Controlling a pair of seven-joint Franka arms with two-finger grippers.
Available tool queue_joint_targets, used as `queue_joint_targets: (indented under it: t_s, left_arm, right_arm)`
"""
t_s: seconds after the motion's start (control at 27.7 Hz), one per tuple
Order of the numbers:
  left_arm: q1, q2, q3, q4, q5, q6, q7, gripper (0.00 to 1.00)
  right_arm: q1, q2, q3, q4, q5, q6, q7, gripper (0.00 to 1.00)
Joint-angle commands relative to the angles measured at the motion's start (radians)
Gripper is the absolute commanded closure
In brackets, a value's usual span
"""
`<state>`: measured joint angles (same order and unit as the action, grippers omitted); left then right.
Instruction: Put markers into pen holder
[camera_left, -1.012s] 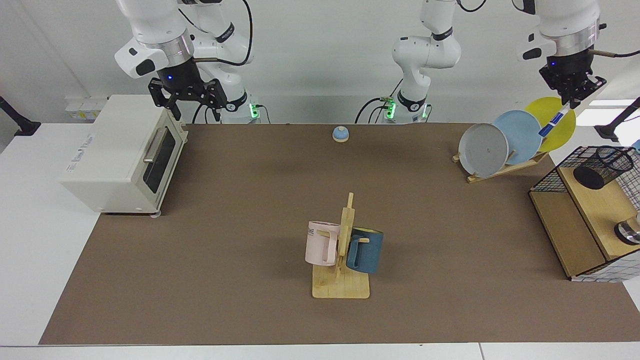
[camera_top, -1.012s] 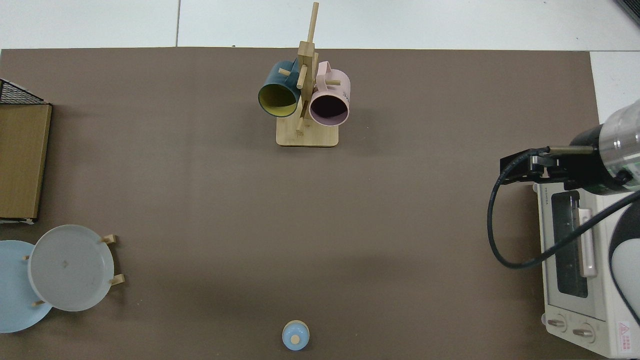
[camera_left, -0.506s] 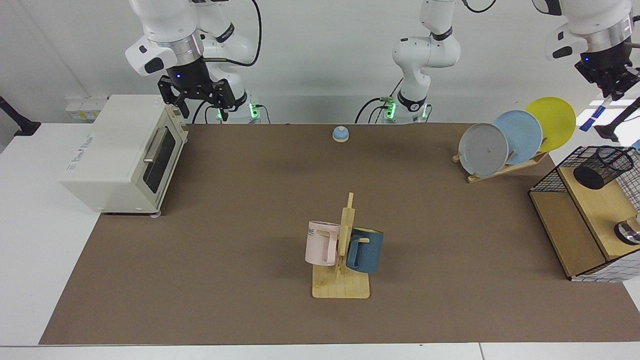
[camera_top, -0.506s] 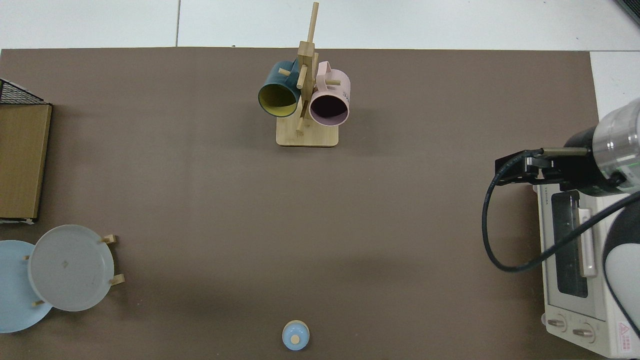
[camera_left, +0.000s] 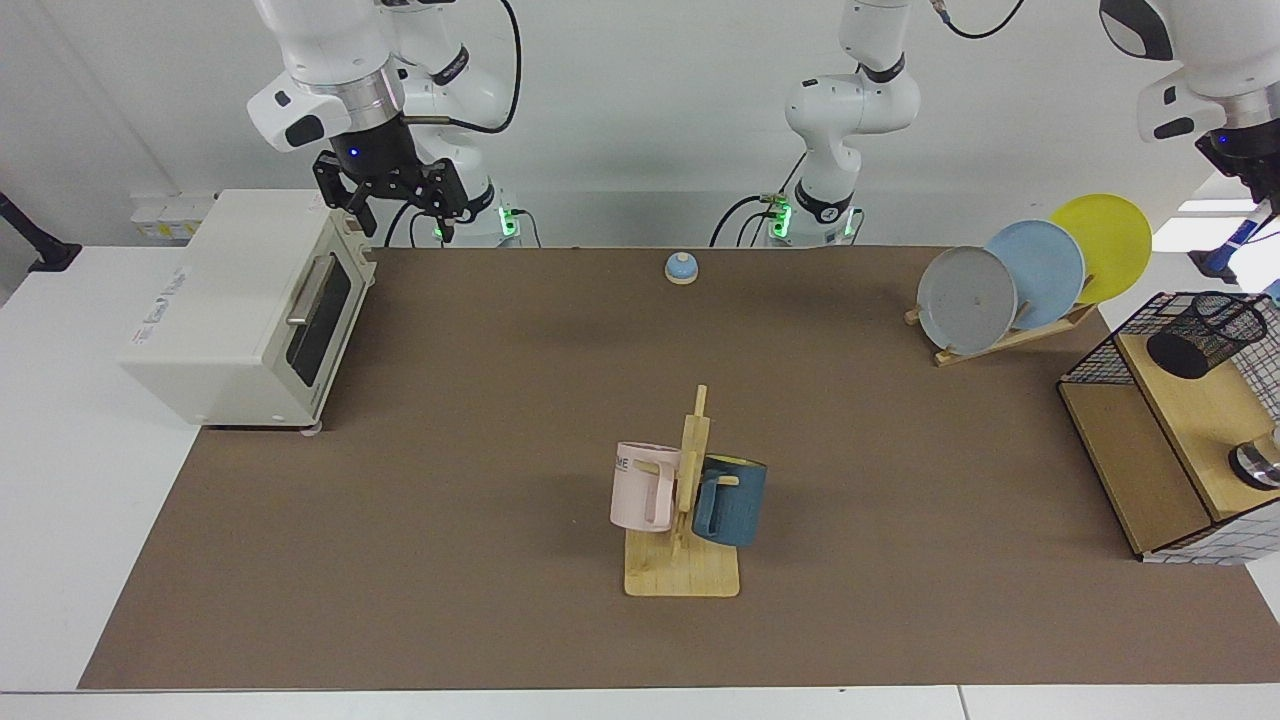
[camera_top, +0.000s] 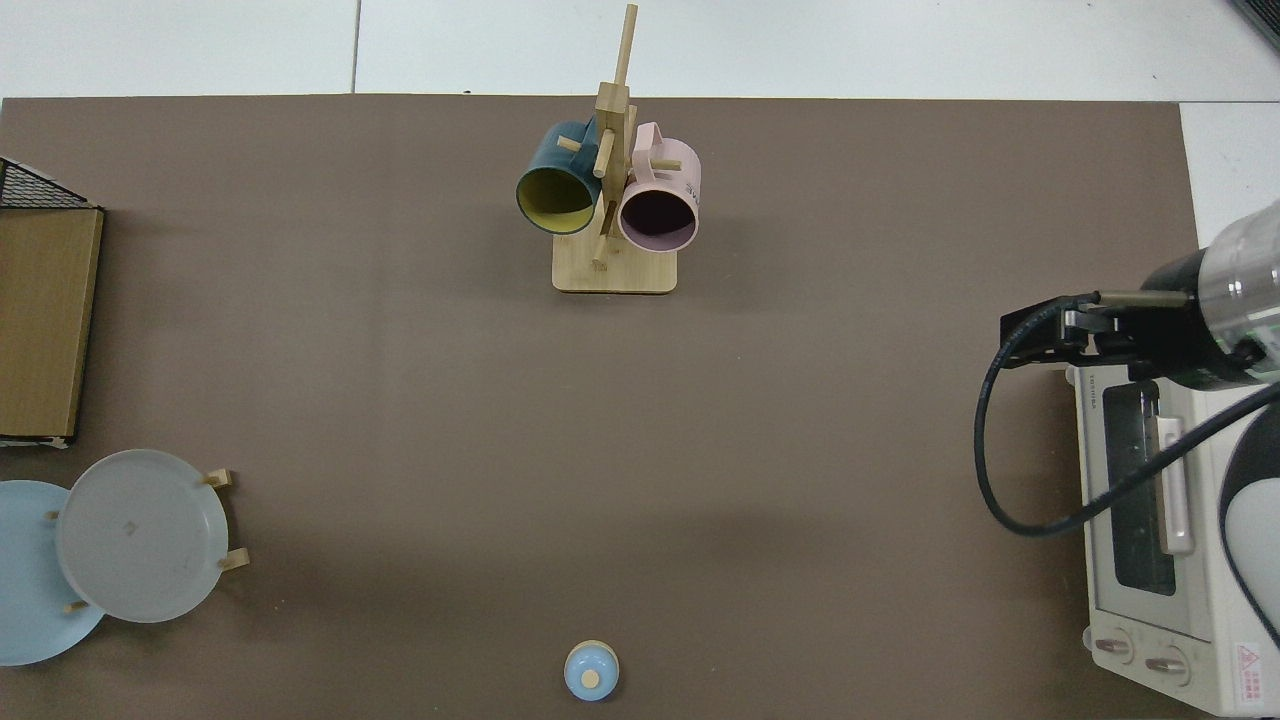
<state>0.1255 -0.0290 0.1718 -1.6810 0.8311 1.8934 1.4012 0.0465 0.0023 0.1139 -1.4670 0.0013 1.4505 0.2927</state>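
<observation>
Facing view: the left end effector (camera_left: 1256, 195) is pinching a slim white marker with a blue cap (camera_left: 1242, 232) high above the black wire-mesh pen holder (camera_left: 1203, 333), apparently lining up a drop; the right end effector (camera_left: 393, 205), fingers spread, is waiting beside the cream toaster oven (camera_left: 245, 307).

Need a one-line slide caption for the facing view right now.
Left gripper carries the marker high above the pen holder; right gripper waits open by the toaster oven.
</observation>
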Motion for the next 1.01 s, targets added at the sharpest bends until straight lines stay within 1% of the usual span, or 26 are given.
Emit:
queue_joint_targets:
  t_s: [0.0,0.36,0.58,0.72,0.9,0.98]
  left_arm:
    - [0.054,0.037,-0.006,0.020,0.022,0.047,0.102,1.00]
    - [0.048,0.037,-0.008,0.017,0.060,0.039,0.180,1.00]
    - [0.042,0.040,-0.008,0.017,0.115,0.044,0.185,1.00]
    - [0.039,0.041,-0.006,0.017,0.129,0.044,0.185,1.00]
    - [0.031,0.066,-0.006,0.017,0.129,0.046,0.185,1.00]
    - [0.022,0.077,-0.005,0.017,0.149,0.044,0.185,1.00]
  right_arm:
    - [-0.010,-0.011,0.006,-0.009,0.005,-0.007,0.019,0.00]
    - [-0.010,-0.011,0.006,-0.009,0.005,-0.007,0.019,0.00]
    - [-0.010,-0.011,0.006,-0.009,0.005,-0.007,0.019,0.00]
    - [-0.010,-0.011,0.006,-0.009,0.005,-0.007,0.019,0.00]
    - [-0.010,-0.011,0.006,-0.009,0.005,-0.007,0.019,0.00]
    - [-0.010,-0.011,0.006,-0.009,0.005,-0.007,0.019,0.00]
